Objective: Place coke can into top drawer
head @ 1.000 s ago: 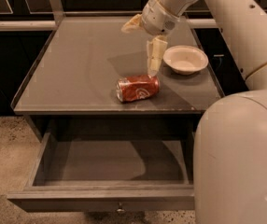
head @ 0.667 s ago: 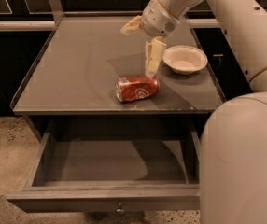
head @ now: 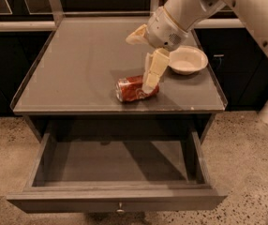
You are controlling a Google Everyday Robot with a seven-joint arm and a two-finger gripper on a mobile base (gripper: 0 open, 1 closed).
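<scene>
The coke can (head: 133, 88) lies on its side on the surface (head: 78, 64), near the middle of the front edge. The end effector (head: 140, 63) hangs over it, spread open, one finger (head: 153, 71) pointing down at the can's right end. A cream bowl (head: 188, 60) sits by the right edge. The top drawer (head: 115, 198) is pulled out below the front edge

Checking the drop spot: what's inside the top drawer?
The top drawer shows only bare floor; its rear is hidden under the tabletop. The coke can lies above, the gripper at it.
</scene>
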